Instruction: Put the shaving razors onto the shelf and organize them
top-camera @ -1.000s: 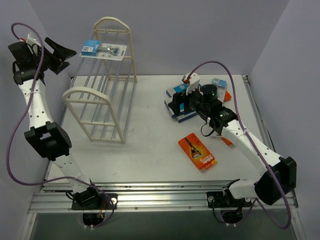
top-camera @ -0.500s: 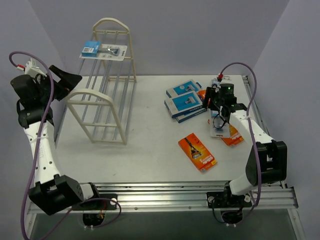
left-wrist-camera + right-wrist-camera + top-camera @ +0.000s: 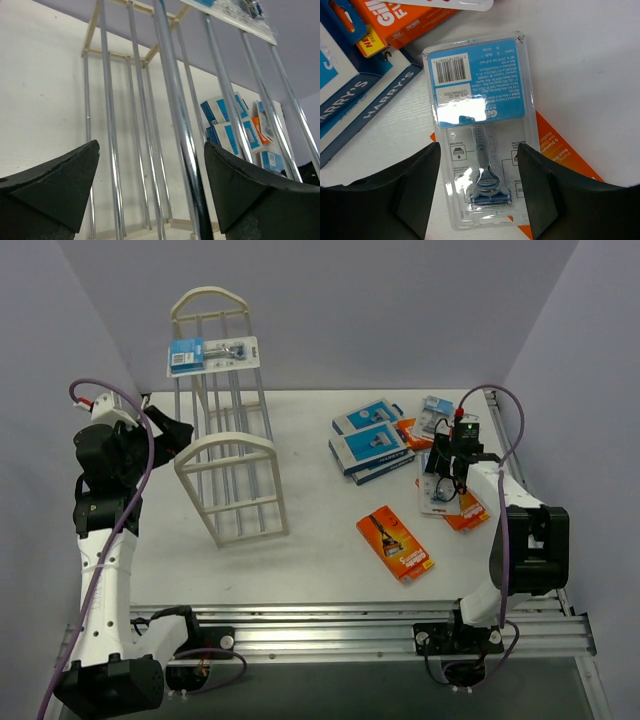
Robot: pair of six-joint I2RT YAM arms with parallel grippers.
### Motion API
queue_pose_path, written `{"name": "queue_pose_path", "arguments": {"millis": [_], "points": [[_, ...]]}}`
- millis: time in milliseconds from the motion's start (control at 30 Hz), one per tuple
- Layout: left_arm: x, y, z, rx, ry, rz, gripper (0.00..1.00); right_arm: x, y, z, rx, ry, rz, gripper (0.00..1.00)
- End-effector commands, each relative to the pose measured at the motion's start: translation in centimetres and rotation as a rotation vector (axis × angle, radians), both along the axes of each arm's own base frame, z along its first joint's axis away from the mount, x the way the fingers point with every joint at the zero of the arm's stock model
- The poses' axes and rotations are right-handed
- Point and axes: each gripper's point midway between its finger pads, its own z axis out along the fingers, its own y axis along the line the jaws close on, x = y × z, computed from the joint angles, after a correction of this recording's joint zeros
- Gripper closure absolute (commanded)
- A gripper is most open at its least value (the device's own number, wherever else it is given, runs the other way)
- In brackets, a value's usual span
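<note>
**Shelf turned toward mid-table; one pack placed**

Since the earlier frame the shelf [image 3: 225,455] is standing swung nearer the centre, and the left end effector [image 3: 150,192] is sitting just beside it, jaws wide, straddling the rods [image 3: 175,125]. We are counting one blister card [image 3: 212,353] on the top tier. Remaining razors [image 3: 368,445] are lying on the table [image 3: 300,560]. The right end effector [image 3: 477,192] is hovering half-open over a blister pack [image 3: 480,125], holding nothing.

The cream-white arched wire rack [image 3: 230,437] has silvery rods. On its top tier, the flat blister card [image 3: 212,354] is white with a blue header. Right of the rack, the stacked flat boxes [image 3: 368,445] are blue and white, and the lone cardboard box [image 3: 395,543] is orange. Farthest from the rack, under my matte-black right gripper [image 3: 479,147], the clear plastic pack [image 3: 481,125] shows a blue panel and a white barcode patch.
</note>
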Motion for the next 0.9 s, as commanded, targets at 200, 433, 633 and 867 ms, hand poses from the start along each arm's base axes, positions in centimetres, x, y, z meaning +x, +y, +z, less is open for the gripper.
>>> {"name": "queue_pose_path", "arguments": {"millis": [200,433,633,867], "points": [[-0.9,2.7,-2.2,0.088,0.083,0.141,0.06,-0.2,-0.4,-0.9,0.038,0.020,0.001,0.44],[-1.6,2.7,-1.5,0.077,0.081,0.147,0.06,-0.3,0.3,-1.1,0.066,0.001,0.032,0.43],[-1.7,3.3,-1.6,0.086,0.070,0.159,0.06,-0.2,0.9,-1.3,0.100,-0.001,0.044,0.43],[0.9,4.4,-1.3,0.089,0.078,0.152,0.06,0.1,1.6,-1.6,0.135,-0.014,0.062,0.43]]}}
